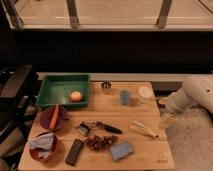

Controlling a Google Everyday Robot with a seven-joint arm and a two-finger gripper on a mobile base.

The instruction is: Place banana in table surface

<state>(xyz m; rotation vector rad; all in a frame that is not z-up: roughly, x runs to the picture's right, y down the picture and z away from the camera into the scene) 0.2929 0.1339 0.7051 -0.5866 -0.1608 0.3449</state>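
The banana (144, 129) is pale yellow and slightly curved. It lies flat on the light tan plank table surface (145, 107), right of centre and near the right edge. My white arm comes in from the right. My gripper (166, 120) points down at the table's right edge, just right of the banana's far end and well above it. It does not touch the banana.
A green tray (50, 87) holding a round orange fruit (75, 96) stands at the back left. Two dark red bowls sit at the left: one holds a carrot (54, 117), the other a cloth (42, 143). A black remote (74, 152), grapes (101, 142), a blue sponge (121, 149), a peeler (97, 127) and cups (125, 96) are also there.
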